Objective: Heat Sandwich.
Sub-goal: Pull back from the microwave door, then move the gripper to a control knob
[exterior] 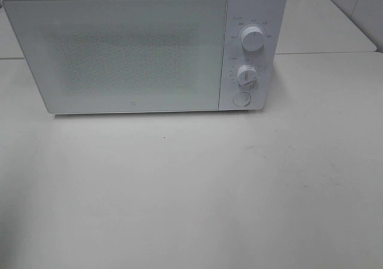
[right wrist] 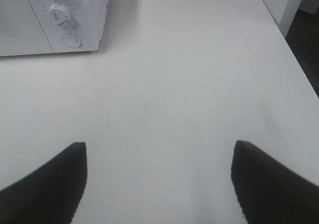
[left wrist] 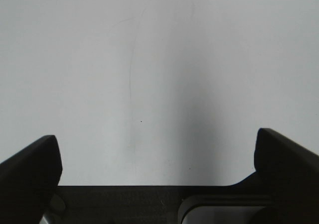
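Note:
No sandwich shows in any view. A white microwave (exterior: pixel 143 48) stands at the back of the table with its door (exterior: pixel 116 54) closed; two knobs (exterior: pixel 252 40) and a round button (exterior: pixel 242 98) sit on its right panel. Neither arm appears in the exterior high view. In the left wrist view my left gripper (left wrist: pixel 157 154) is open over bare table, nothing between its dark fingers (left wrist: pixel 30 169). My right gripper (right wrist: pixel 159 171) is open too, over the table in front and to the right of the microwave (right wrist: pixel 55 17), nothing between its fingers (right wrist: pixel 269 184).
The pale table (exterior: pixel 191 191) stretches in front of the microwave. Its right edge (right wrist: pixel 299 55) shows in the right wrist view, with a white block (right wrist: pixel 279 5) and dark floor beyond. A seam between tabletops (exterior: pixel 323 52) runs behind the microwave.

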`<action>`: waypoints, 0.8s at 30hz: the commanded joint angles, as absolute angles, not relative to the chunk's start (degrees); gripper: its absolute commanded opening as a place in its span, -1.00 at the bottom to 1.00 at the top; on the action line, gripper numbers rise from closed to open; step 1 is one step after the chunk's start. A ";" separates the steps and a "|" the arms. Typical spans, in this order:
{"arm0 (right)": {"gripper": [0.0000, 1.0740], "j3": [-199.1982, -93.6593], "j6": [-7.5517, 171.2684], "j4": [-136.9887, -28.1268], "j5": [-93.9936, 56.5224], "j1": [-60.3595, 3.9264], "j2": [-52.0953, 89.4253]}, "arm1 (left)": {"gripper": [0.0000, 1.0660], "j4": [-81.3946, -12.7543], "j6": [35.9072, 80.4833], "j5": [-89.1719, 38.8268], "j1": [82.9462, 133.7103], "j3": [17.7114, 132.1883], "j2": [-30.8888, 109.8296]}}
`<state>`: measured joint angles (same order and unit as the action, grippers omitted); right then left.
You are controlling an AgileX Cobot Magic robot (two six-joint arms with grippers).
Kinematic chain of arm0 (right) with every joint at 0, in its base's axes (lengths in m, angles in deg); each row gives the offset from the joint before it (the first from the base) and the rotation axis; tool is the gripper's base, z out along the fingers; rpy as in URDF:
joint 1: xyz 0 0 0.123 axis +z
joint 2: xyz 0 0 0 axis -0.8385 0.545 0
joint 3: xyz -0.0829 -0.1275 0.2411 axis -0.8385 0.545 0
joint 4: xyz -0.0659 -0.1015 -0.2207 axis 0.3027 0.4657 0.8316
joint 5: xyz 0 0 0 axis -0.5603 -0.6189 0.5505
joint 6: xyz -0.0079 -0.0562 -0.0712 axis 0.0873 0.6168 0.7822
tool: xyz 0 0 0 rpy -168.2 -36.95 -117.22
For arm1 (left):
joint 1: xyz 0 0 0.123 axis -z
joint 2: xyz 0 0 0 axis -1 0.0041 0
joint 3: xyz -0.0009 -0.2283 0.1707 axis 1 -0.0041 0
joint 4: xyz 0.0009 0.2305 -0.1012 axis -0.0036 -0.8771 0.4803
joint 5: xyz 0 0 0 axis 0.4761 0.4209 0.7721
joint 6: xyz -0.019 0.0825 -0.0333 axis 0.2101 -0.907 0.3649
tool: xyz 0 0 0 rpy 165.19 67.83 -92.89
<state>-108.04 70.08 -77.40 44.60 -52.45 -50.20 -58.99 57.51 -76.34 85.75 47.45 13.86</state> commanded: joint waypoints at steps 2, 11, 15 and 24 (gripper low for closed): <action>0.42 -107.81 69.68 -77.23 44.26 -52.97 -51.75 | 0.91 -59.16 56.93 -75.36 85.64 44.18 7.27; 0.42 -107.81 69.68 -77.23 44.26 -52.97 -51.75 | 0.91 -56.01 55.45 -75.71 85.70 38.91 -3.62; 0.42 -107.81 69.68 -77.23 44.26 -52.97 -51.75 | 0.91 -55.04 54.36 -75.71 85.87 38.05 -7.28; 0.42 -107.81 69.68 -77.23 44.26 -52.97 -51.75 | 0.91 -54.98 53.33 -73.82 89.82 33.07 -17.25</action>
